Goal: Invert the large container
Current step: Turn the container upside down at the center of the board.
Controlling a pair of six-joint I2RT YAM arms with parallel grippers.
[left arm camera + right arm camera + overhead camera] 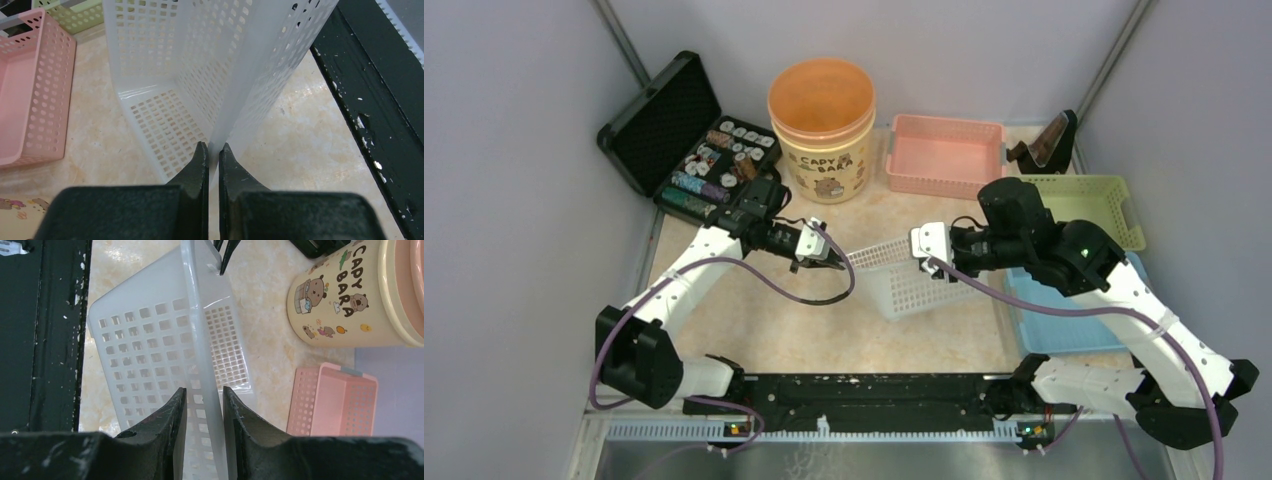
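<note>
The large container is a white perforated plastic basket [909,283] at the table's middle, tilted up on its side between both arms. My left gripper [834,259] is shut on the rim at its left end; in the left wrist view the fingertips [213,150] pinch the thin white rim [235,100]. My right gripper [921,250] is shut on the rim at the right end; in the right wrist view the jaws [204,395] straddle the basket's rim [197,340]. The basket's floor [227,347] stands close to vertical.
A cream Capybara tub with an orange inside [822,130] stands at the back. A pink basket [944,155], a green basket [1089,205] and a blue tray [1064,310] lie to the right. An open black case of coins [694,140] sits back left. A black rail [864,390] runs along the front.
</note>
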